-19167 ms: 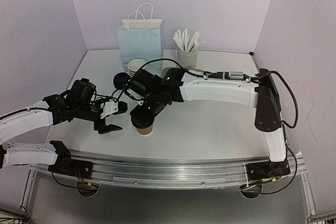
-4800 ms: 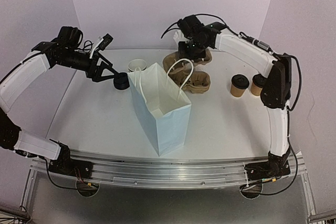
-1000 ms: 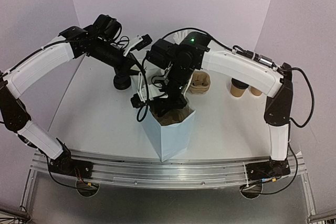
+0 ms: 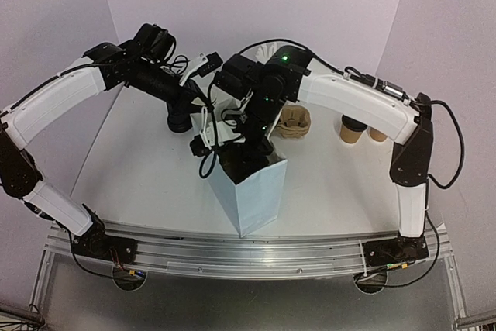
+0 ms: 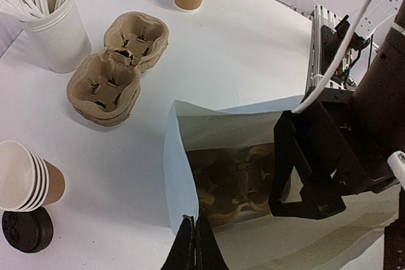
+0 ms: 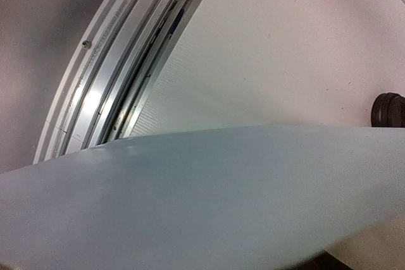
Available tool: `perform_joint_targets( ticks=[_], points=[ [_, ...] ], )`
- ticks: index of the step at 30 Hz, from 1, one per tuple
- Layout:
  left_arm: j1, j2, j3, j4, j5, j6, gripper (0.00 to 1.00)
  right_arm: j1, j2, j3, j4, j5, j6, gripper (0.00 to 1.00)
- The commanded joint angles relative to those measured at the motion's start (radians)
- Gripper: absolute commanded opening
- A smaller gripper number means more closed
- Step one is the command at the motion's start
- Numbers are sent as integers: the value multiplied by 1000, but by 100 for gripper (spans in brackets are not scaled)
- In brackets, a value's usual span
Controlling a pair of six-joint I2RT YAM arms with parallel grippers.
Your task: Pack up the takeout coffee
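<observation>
**Bag held open for loading.** The left gripper (image 5: 195, 245) is clenched on the far left rim of the pale blue paper bag (image 4: 260, 195), its two fingers pressed together over the paper edge. This pinch appears to keep the mouth spread and the bag upright while the other arm works inside.

The right gripper (image 5: 307, 199) reaches down through the mouth with its jaws released and spread, nothing between them. Below it, on the bag floor, lies a brown moulded-pulp cup carrier (image 5: 234, 178), flat with its sockets facing up, presumably so that cups can be seated in it. The right wrist view shows only the bag's outer wall, the white table (image 6: 285, 42) and the metal rail (image 6: 120, 86) at its near edge; its own fingers are not visible there.

The takeout coffee is not in the bag. Two brown kraft-paper cups with black lids (image 4: 353, 129) stand on the table to the right of the bag, well apart from it. On the left, a nested stack of unlidded kraft-paper cups (image 5: 28, 184) sits just beside a stack of spare black plastic lids (image 5: 25, 229). Towards the back of the table rest the spare pulp carriers (image 5: 117, 61) and, beside them, a white ribbed holder of white sticks (image 5: 56, 33).

Judged stage: the carrier is placed and the cups are not yet loaded. The right gripper will need to lift clear without catching the bag's rim.
</observation>
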State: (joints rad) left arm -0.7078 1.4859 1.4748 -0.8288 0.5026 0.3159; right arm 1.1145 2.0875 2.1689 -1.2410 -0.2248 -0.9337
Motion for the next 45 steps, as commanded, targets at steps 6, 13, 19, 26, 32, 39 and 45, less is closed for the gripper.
perform_joint_targets(
  ticks=[6,13,19,26,32,39,45],
  points=[
    [-1,-34,-15,12,-7,46,0,6,-166,-24,147,25,-4,76],
    [-1,-43,-20,12,-28,26,0,-10,-247,-98,268,89,20,76],
    [-1,-72,-32,48,-43,-56,0,-23,-262,-173,311,132,26,75],
    [-1,-113,-74,64,-62,-144,0,-25,-223,-211,363,296,84,74],
    [-1,-164,-163,96,-109,-210,0,-24,-198,-136,385,356,220,74],
    [-1,-228,-216,163,-74,-216,0,-24,-264,-258,407,318,107,73],
    [-1,-231,-220,158,-64,-155,0,-23,-307,-360,388,316,-21,74]
  ],
)
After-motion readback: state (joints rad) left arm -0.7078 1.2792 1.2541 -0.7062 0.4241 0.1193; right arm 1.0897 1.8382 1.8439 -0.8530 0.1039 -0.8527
